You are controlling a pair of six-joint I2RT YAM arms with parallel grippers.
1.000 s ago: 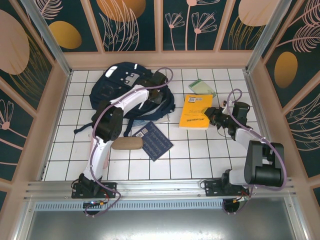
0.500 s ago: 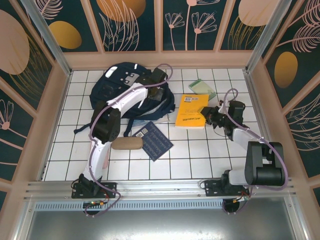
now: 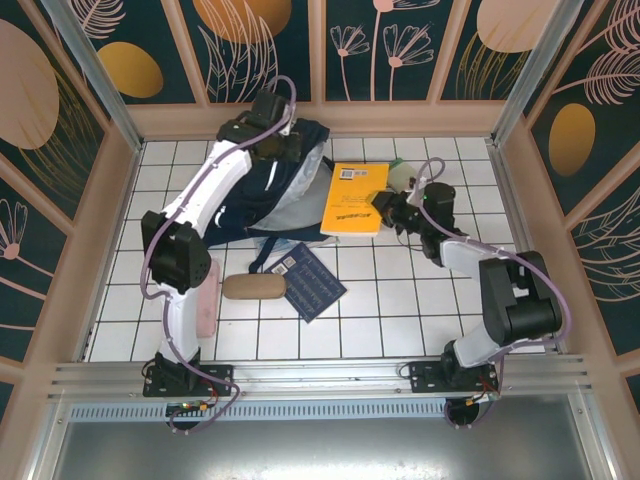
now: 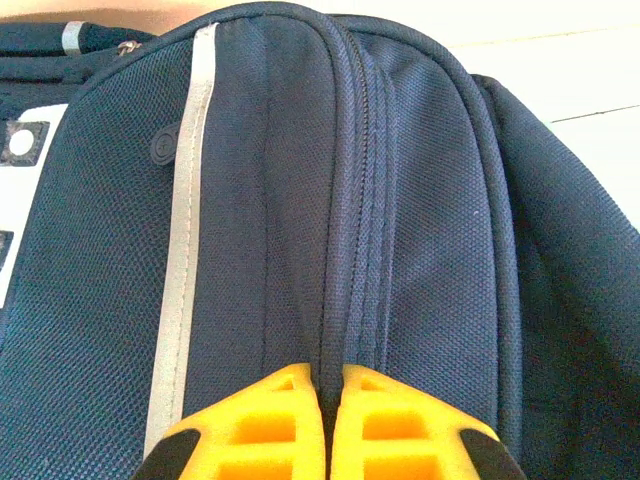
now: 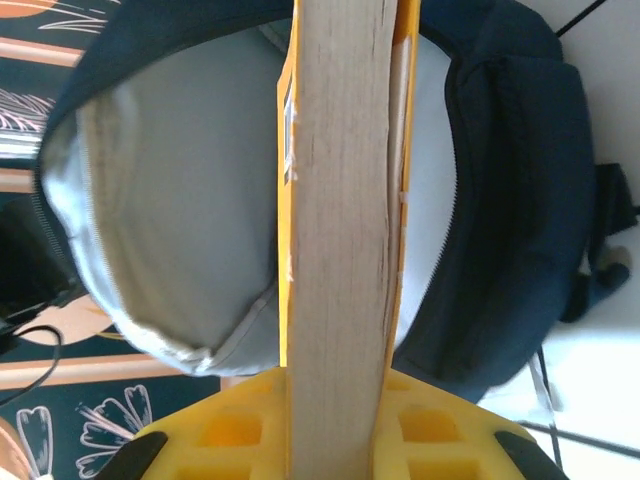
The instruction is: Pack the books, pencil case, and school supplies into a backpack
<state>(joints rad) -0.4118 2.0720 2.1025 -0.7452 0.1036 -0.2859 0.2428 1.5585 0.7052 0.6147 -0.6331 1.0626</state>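
Navy-blue fabric backpack with white reflective stripes lies toward the far left of the white tiled tabletop, its mouth gaping to the right and showing pale grey lining.

We see the left pincer at the backpack's far upper edge. In the left wrist view its 2 yellow fingers are pressed together on a raised seam of the backpack, next to a zip line.

The right pincer clamps the near end of a thick yellow book. The book's other end reaches the backpack's mouth. From the right wrist we see that pincer squeezing the book edge-on, with the open backpack and its grey lining behind it. The book is not inside yet.

Nearer the arms, 1 navy book with pale print lies flat just beside a tan oblong pouch. A pink rounded flat case sits partly under the left arm. A small green book peeks out beyond the right pincer.
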